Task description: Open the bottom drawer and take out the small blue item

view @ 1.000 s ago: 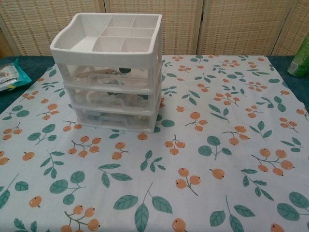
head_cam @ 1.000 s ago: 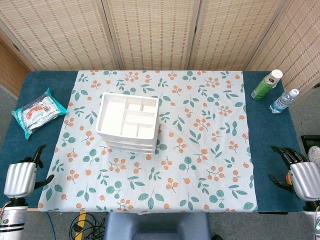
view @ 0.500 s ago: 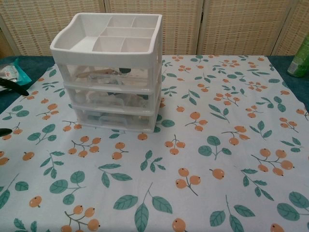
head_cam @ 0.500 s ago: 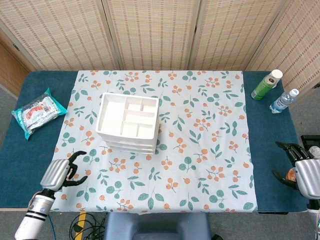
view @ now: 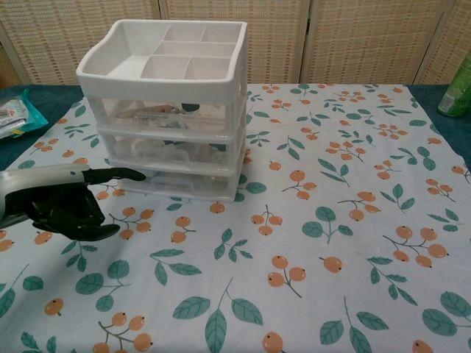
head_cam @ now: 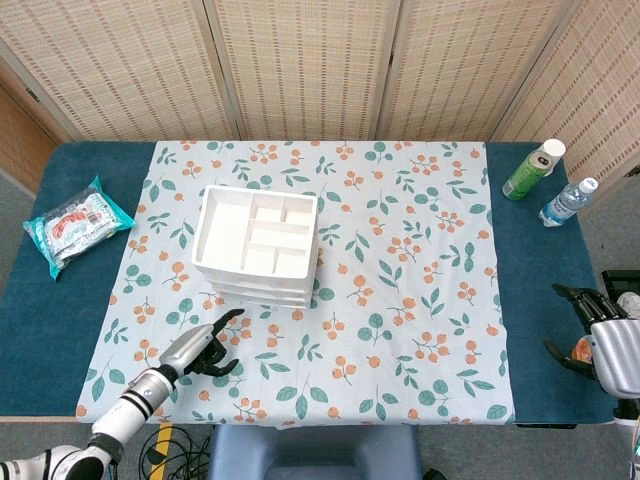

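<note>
Your left hand [view: 62, 202] sat low over the cloth [head_cam: 400, 300], just in front-left of the drawer unit [view: 171, 110], fingers spread, one stretched toward the bottom drawer [view: 176, 184], holding nothing. That drawer was shut; clutter showed through its clear front, but you couldn't pick out the blue item. Your right hand [head_cam: 600, 340] hung off the table's [head_cam: 540, 300] right edge, fingers apart, empty. You had open cloth all across the front and right of the unit. Snack bag [head_cam: 75, 225] lay at the far left edge, two bottles [head_cam: 545, 180] at the far right corner, well apart from the unit. Half a second before, your left hand was near the cloth's left edge; it had moved in toward the unit. Your right hand hadn't shifted.
</note>
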`<state>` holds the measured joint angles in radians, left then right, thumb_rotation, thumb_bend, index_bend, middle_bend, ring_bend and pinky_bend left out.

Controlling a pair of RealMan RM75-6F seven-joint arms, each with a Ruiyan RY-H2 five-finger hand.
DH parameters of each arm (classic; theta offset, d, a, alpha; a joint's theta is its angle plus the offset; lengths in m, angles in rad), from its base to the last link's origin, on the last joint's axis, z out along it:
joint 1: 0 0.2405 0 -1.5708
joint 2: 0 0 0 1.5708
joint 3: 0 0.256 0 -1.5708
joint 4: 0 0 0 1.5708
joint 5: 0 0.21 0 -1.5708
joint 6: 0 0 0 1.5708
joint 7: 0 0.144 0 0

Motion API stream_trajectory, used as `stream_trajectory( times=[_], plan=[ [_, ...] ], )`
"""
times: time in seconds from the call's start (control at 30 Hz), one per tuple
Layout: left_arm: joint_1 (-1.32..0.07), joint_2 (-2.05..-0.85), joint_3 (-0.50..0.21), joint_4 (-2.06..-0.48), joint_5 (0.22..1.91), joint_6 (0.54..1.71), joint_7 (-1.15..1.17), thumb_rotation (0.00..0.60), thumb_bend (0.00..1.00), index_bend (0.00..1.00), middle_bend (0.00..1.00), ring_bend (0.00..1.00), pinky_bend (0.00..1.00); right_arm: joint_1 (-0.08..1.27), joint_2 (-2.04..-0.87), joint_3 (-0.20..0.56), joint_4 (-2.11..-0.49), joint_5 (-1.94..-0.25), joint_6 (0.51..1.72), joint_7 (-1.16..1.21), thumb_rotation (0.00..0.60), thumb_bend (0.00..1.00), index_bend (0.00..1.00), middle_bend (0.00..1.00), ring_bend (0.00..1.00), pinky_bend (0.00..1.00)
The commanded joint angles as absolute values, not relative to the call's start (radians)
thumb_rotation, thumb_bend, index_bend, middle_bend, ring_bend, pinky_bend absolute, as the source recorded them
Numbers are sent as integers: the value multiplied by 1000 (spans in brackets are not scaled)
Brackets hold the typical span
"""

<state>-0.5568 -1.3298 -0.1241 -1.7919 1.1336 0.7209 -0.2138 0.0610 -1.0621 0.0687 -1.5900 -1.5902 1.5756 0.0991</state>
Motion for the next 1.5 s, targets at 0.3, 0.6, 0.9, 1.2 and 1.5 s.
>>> stream_trajectory(
  times=[0.3, 0.6, 0.9, 1.2, 1.5],
  plan=[
    [-694, -1427, -183, -1707, 933, 556, -294, 600, 385, 0, 960, 1000, 1000, 58, -1063, 69, -1584, -1587, 1580, 102, 600, 214, 181, 287, 261, 358],
    [-743, -1474, -184, -1655, 841, 539, -299, 600, 385, 0, 963, 1000, 1000, 51, -1060, 70, -1583, -1585, 1591, 103, 600, 214, 181, 287, 261, 358],
    [-722, -1525, -168, -1658, 766, 654, -277, 600, 385, 0, 970, 1000, 1000, 49, -1060, 74, -1582, -1584, 1598, 107, 600, 214, 181, 287, 261, 358],
    [-700, -1566, -170, -1648, 723, 724, -261, 600, 386, 0, 971, 1000, 1000, 49, -1066, 79, -1579, -1580, 1601, 116, 600, 214, 181, 287, 261, 358],
    [-693, -1596, -193, -1637, 697, 734, -260, 600, 385, 0, 971, 1000, 1000, 41, -1070, 81, -1576, -1575, 1612, 122, 600, 213, 181, 287, 261, 358]
  ],
)
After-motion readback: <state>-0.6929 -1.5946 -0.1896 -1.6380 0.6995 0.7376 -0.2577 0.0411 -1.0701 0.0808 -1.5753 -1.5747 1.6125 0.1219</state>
